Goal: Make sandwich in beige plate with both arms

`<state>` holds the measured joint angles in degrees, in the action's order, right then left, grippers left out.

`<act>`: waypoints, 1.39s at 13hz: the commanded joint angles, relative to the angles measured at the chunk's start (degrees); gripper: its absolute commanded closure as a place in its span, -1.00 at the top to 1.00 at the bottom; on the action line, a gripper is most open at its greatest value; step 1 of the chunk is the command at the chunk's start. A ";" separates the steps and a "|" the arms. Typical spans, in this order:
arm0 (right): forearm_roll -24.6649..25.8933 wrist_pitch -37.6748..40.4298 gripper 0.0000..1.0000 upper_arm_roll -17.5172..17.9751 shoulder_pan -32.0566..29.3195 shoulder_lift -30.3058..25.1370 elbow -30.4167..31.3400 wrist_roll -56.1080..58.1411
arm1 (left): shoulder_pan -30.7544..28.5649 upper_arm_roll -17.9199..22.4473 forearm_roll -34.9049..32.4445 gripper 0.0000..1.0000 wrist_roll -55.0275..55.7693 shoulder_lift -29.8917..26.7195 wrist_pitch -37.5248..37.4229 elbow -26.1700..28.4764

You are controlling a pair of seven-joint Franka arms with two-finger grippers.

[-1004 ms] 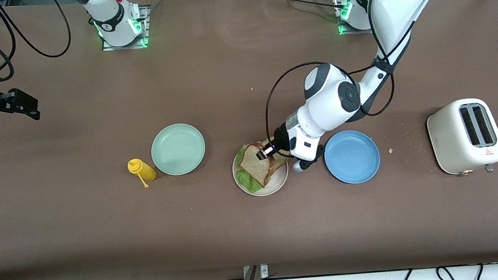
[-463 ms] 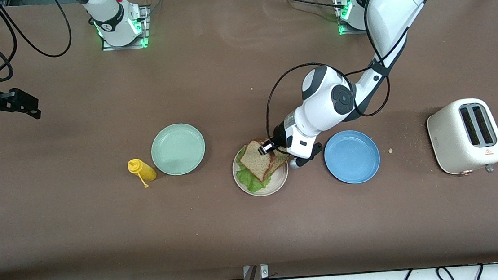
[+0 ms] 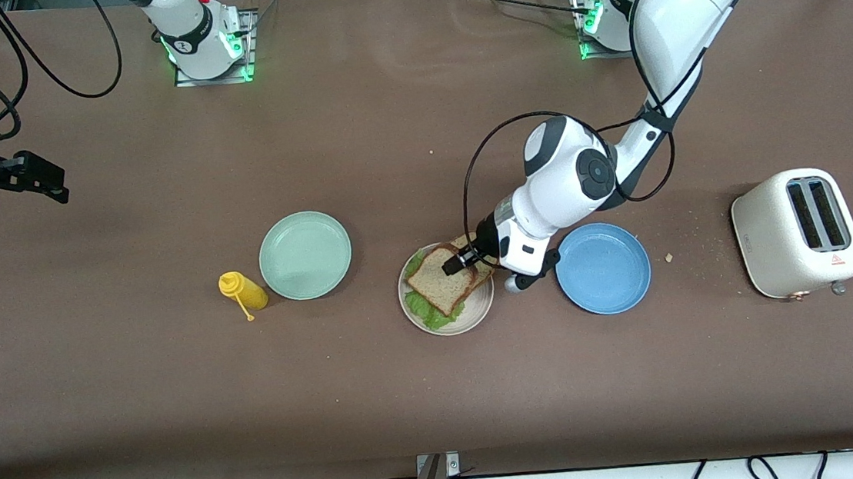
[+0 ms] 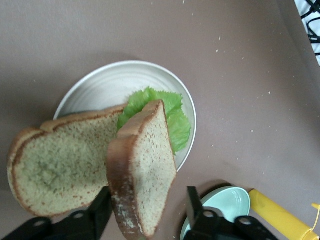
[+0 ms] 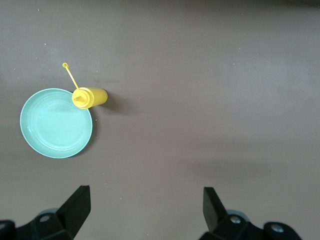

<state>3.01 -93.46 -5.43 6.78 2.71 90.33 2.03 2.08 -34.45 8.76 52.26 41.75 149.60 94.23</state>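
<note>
Sandwich sits on the beige plate: a lower bread slice, lettuce, and a top slice leaning tilted on edge. Over the plate, the left gripper has its fingers parted around that top slice, gripping nothing. To finish well, it should lift straight up without nudging the bread. High above the table's right-arm end, well apart from the plate, the right gripper waits open and empty.

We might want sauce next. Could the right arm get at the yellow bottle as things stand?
Probably yes. The yellow bottle stands on bare table beside the mint-green plate, toward the right arm's end. The right tool hangs open above the table, and the left tool is busy over the sandwich.
</note>
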 commanded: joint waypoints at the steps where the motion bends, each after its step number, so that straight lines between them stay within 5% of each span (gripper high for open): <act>1: -1.07 1.27 1.00 -0.01 -0.36 0.37 -1.29 -0.45 | -1.54 -0.09 -1.55 0.98 -1.72 -1.76 -4.12 -0.28; 9: -1.07 1.27 1.00 0.07 -0.28 0.37 -1.29 -0.54 | -15.59 -0.01 -12.36 0.98 -8.38 -18.35 -37.86 -0.63; 14: -1.16 1.35 1.00 0.25 -0.28 0.28 -1.29 -0.54 | -26.50 -0.01 -12.45 0.98 -22.01 -27.06 -46.93 -1.24; 18: -1.51 3.11 1.00 0.42 -0.01 0.19 -1.38 -0.71 | -27.83 -0.01 -14.11 0.98 -24.48 -27.78 -52.12 -5.28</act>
<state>2.74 -92.36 -5.36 6.79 2.71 90.22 2.03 -25.60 -34.04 -2.60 29.28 14.36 100.04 91.12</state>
